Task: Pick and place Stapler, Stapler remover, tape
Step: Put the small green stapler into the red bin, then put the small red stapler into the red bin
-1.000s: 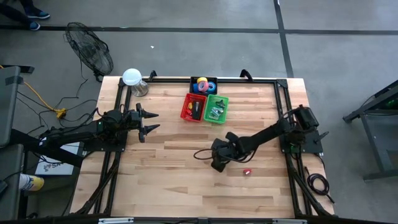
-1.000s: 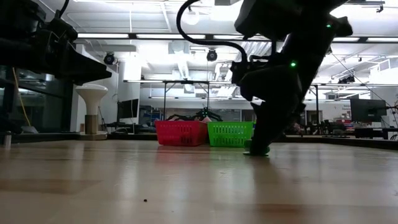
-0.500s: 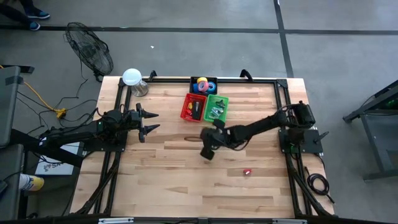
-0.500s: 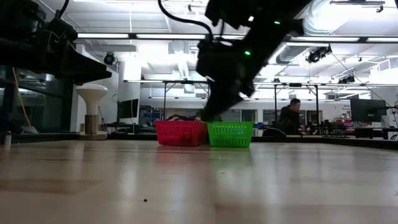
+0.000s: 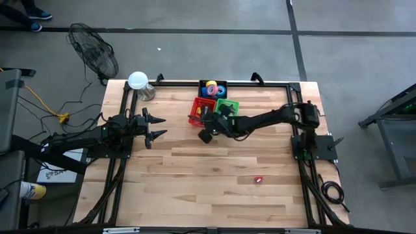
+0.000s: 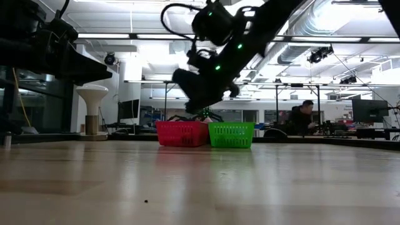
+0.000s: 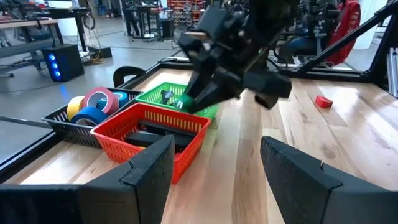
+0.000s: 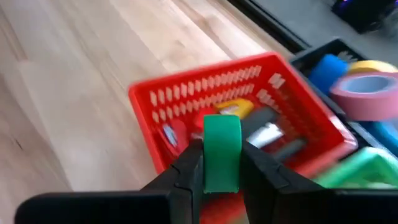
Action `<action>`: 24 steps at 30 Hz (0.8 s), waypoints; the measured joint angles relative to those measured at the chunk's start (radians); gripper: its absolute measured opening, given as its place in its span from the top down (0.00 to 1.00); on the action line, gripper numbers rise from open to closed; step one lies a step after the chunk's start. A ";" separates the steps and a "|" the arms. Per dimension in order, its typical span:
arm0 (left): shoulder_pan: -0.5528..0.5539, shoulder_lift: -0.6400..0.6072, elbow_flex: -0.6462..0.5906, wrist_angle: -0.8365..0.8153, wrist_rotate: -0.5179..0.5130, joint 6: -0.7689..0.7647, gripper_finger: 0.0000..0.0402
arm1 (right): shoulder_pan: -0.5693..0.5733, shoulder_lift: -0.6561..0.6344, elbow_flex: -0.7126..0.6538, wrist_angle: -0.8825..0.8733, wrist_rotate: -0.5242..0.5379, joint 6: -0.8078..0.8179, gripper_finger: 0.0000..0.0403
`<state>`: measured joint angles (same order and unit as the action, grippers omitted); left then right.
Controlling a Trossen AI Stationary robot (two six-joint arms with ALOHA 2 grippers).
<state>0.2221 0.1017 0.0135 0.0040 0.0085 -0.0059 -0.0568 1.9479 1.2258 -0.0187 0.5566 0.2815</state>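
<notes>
My right gripper [image 8: 221, 163] pinches a small flat green piece [image 8: 222, 152] between its narrow-set fingers, above the near edge of the red plastic mesh basket [image 8: 186, 94] holding the long black stapler [image 7: 163, 134]. Beyond it, pink, blue and yellow tape rolls [image 8: 367, 84] sit in a black tray [image 5: 212, 89]. My left gripper [image 5: 155, 127] waits open over the wooden desk [image 5: 188, 182], well apart.

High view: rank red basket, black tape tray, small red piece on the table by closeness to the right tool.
Right tool, shut on a green piece:
1. Red basket, just beyond it.
2. Black tape tray, behind both baskets at the far edge.
3. Small red piece, alone on the near right boards.
</notes>
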 joint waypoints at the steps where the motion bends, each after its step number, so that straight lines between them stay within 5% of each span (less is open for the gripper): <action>1: 0.000 0.000 0.000 0.000 0.000 0.000 0.42 | -0.008 0.017 0.003 0.034 -0.011 0.007 0.82; 12: 0.000 0.000 0.000 0.000 0.000 0.000 0.42 | -0.064 0.109 0.039 0.181 -0.014 0.142 0.81; 24: 0.000 0.000 0.000 0.000 0.000 0.000 0.42 | -0.068 0.109 0.039 0.202 -0.088 0.138 0.68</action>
<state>0.2220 0.1013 0.0135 0.0042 0.0086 -0.0056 -0.1246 2.0571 1.2648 0.1829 0.4686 0.4191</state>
